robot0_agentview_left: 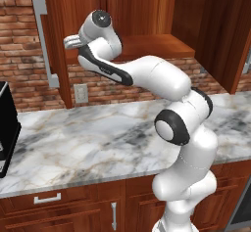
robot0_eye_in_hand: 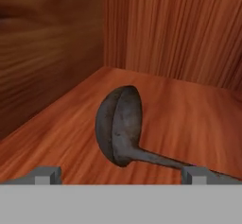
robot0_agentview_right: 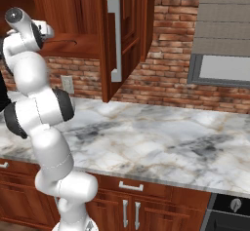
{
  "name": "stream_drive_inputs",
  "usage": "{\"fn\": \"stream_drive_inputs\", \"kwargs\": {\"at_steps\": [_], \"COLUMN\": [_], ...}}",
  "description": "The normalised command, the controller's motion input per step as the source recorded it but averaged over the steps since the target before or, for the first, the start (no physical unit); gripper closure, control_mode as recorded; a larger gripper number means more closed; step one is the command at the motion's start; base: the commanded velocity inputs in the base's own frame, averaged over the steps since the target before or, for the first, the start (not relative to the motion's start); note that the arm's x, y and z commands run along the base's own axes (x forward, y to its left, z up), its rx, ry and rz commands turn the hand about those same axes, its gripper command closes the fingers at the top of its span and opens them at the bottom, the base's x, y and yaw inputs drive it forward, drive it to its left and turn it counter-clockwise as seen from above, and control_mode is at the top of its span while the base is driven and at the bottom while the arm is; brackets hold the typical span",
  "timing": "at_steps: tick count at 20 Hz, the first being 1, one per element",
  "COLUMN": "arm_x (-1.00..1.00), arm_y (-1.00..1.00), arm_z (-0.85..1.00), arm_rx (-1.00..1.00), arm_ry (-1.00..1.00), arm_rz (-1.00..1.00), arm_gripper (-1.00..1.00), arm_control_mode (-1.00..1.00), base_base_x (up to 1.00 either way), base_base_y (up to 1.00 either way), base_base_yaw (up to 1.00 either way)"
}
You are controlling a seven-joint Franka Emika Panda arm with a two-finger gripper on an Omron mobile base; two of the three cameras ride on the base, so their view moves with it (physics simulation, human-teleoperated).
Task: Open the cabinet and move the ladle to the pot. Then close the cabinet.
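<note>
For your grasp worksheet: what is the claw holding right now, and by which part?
Nothing. The open claw hovers before the ladle lying on the cabinet shelf.

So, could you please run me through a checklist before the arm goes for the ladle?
1. Cabinet doors open: ok, both swung wide.
2. Ladle found: ok, lying on the cabinet shelf, bowl on edge, handle running toward the right fingertip.
3. End effector open: ok, fingertips stand wide apart.
4. Nothing held yet: ok, the fingertips are clear of the ladle bowl.
5. End effector lined up on the handle: not ok, the handle sits off by the right fingertip rather than between the two.
6. Pot ready to receive: cannot tell.
</note>
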Motion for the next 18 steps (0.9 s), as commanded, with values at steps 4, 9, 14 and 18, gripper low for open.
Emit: {"fn": "stream_drive_inputs", "kwargs": {"at_steps": [4, 9, 14, 18], "arm_x": [0.25, 0.26, 0.14, 0.15], "arm_y": [0.11, 0.21, 0.16, 0.03], "arm_z": [-0.02, -0.03, -0.09, -0.05], "arm_rx": [0.0, 0.0, 0.0, 0.0], "arm_ry": [0.02, 0.01, 0.0, 0.0], "arm_rz": [0.0, 0.0, 0.0, 0.0], "arm_gripper": [-1.0, -1.0, -1.0, -1.0], "arm_control_mode": [-1.0, -1.0, -1.0, -1.0], "base_base_x": [0.0, 0.0, 0.0, 0.0], "base_base_y": [0.0, 0.0, 0.0, 0.0], "base_base_yaw": [0.0, 0.0, 0.0, 0.0]}}
